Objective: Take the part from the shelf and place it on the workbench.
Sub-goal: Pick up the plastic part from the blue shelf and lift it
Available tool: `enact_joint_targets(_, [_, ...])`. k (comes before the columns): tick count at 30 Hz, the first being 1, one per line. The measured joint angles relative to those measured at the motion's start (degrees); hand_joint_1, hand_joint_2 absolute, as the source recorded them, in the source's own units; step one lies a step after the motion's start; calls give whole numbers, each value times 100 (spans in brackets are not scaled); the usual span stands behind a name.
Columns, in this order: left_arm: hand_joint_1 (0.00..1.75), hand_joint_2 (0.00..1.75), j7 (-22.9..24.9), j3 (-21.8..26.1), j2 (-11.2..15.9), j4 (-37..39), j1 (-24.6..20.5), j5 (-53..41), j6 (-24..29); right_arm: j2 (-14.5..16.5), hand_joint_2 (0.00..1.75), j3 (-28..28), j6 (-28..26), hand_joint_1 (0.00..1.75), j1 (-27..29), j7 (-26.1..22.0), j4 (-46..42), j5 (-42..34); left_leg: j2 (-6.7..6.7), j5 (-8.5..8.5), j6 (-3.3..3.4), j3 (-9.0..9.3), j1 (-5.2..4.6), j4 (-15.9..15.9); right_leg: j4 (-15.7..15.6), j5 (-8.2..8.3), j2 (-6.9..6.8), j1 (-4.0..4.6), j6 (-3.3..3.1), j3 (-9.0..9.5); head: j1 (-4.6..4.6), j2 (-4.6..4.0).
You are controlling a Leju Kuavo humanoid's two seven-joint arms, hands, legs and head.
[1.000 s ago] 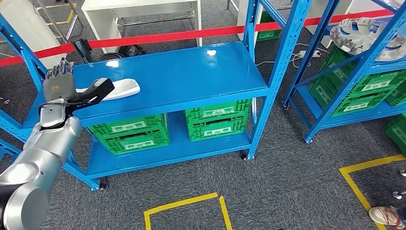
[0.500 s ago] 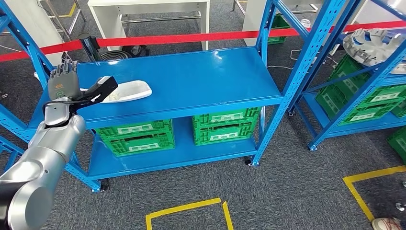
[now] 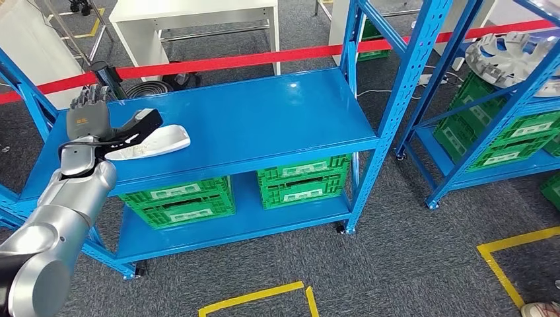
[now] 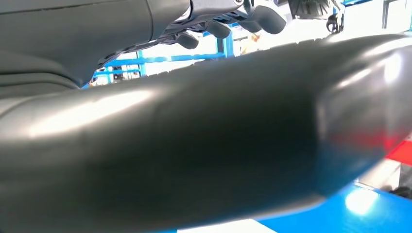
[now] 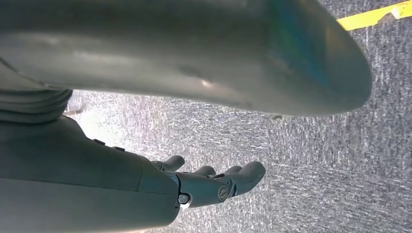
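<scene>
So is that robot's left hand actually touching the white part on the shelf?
Touching: in the head view the left hand's dark thumb lies across the white part.

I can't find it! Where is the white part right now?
In the head view, the white part lies on the left side of the blue shelf's top, right beside the left hand, above the green crates.

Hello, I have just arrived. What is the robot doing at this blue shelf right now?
The robot is standing in front of a blue shelf. Its left robot hand reaches over the top board, with its dark thumb lying over a white part that rests there. Whether the part is already gripped cannot be told. The right robot hand hangs over the grey carpet, fingers loosely extended, holding nothing. Green crates sit on the lower board.
</scene>
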Motion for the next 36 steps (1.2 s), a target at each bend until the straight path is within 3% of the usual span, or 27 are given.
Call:
enact_joint_targets(2, [0,0,-4,10,12,-1,-3,14,0,1,0,0,-1,0,0,-1,0,-1,3,507,27,263,-3,-739,13,-90,4,5,31,105,-1,0])
enact_joint_targets(3, [0,0,-5,21,17,-1,-15,27,-1,0,0,0,-2,0,-5,-2,0,-1,3,645,53,415,-14,-1094,22,-130,6,13,57,135,-5,0])
enact_joint_targets(5, [0,0,-8,50,22,0,-23,56,-5,-1,0,-1,-7,0,-11,-2,0,-3,-2,665,121,565,-40,-1409,16,-172,8,26,118,150,-6,0])
enact_joint_targets(8, [0,0,-14,88,20,-8,-15,105,-33,-2,0,-3,-11,0,-11,-2,0,-9,-10,629,228,612,-20,-1465,35,-229,-3,30,206,145,1,0])
enact_joint_targets(10, [0,0,-21,117,14,-14,-24,157,-104,-3,0,-4,-11,0,-18,-2,0,-13,-5,611,294,668,13,-1502,436,-430,-11,32,253,-47,27,0])
enact_joint_targets(12, [0,0,-21,156,4,-8,-22,196,-173,-3,0,-8,-11,0,-18,9,0,-17,0,572,337,688,8,-1498,1208,-718,-14,25,281,-484,54,0])
enact_joint_targets(13, [0,0,-14,172,-4,-4,-10,200,-191,-3,0,-11,-11,0,-13,19,0,-23,-1,553,347,694,5,-1491,1528,-786,-14,22,289,-700,58,0])
enact_joint_targets(14, [0,0,-8,185,-14,-1,5,200,-204,-3,0,-15,-11,0,-8,28,0,-32,-6,530,347,704,3,-1480,1661,-742,-14,21,291,-833,63,0])
enact_joint_targets(15, [0,0,1,200,-21,1,18,200,-215,-4,0,-18,-11,0,-6,34,0,-40,-12,504,341,722,4,-1467,1566,-585,-15,19,288,-853,68,0])
enact_joint_targets(17, [0,0,17,226,-31,1,32,204,-234,-6,0,-21,-13,0,-8,35,0,-50,-20,440,307,772,5,-1431,838,-109,-22,15,260,-601,76,0])
enact_joint_targets(19, [0,0,2,257,-29,5,28,254,-288,-7,0,-22,-16,0,-12,32,0,-54,-24,380,254,785,-21,-1387,220,131,-27,20,224,-335,80,0])
enact_joint_targets(23, [0,0,-561,539,-2,37,55,963,-794,3,0,-24,-22,0,-8,25,0,-57,-20,365,276,804,-61,-1408,77,137,-6,21,188,-262,62,0])
enact_joint_targets(27, [0,0,-995,885,22,45,84,1251,-1065,2,0,-26,-18,0,-2,27,0,-55,8,373,235,847,-61,-1470,77,124,24,28,139,-260,57,0])
enact_joint_targets(31, [0,175,-1222,997,54,46,131,1208,-1133,2,0,-26,1,0,-5,31,0,-46,5,384,175,859,-59,-1497,79,115,16,30,120,-258,56,0])
enact_joint_targets(36, [0,175,-1388,1000,136,46,272,1089,-1131,1,0,-26,17,0,-4,34,0,-17,6,387,143,860,-57,-1499,79,115,17,30,116,-255,58,0])
